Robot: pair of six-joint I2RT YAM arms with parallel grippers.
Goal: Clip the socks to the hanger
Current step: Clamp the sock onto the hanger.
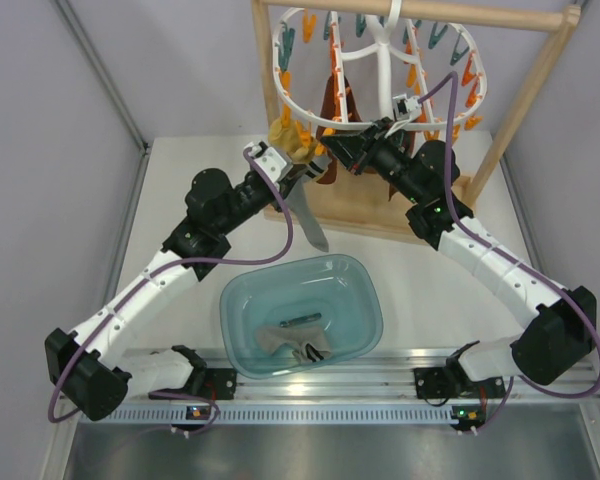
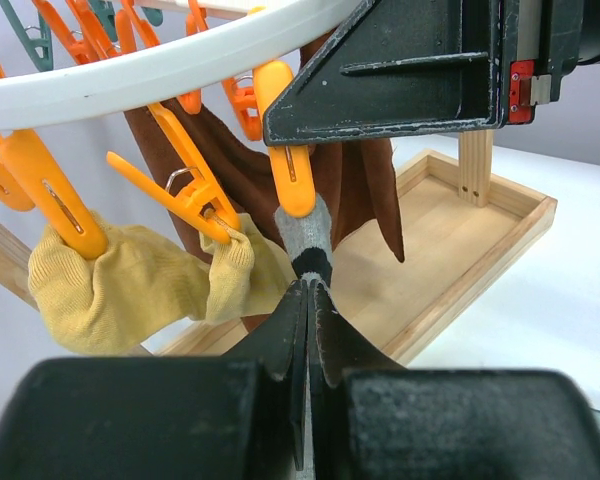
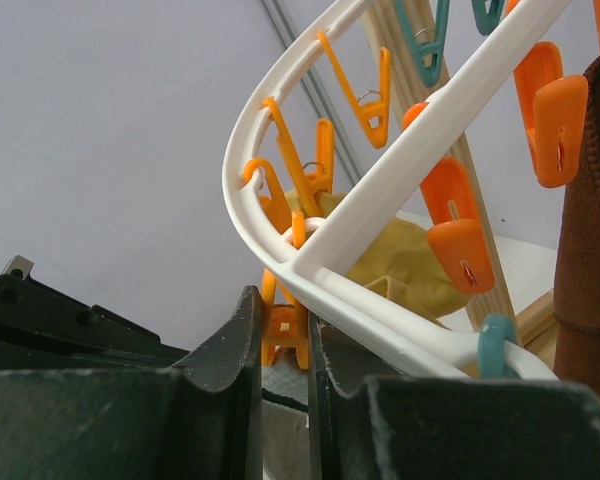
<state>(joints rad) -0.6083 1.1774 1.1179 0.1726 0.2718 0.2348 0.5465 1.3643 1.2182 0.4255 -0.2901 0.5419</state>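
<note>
Teal plastic basin (image 1: 236, 300) holds a grey striped-cuff sock (image 1: 282, 337); raised left gripper (image 2: 308, 286) pinches another grey sock (image 2: 302, 228), right gripper (image 3: 280, 322) squeezes an orange plastic clip (image 3: 284, 338).

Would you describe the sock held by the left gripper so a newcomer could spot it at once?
Start at the white ring hanger on the wooden rack at the table's far side. Below its near rim, the left gripper pinches the grey sock; unlike the clipped mustard sock and brown socks beside it, it bears a dark band.

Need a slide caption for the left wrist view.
Left gripper holds a grey sock up to an orange clip pinched by the right gripper, beside a clipped mustard sock.
</note>
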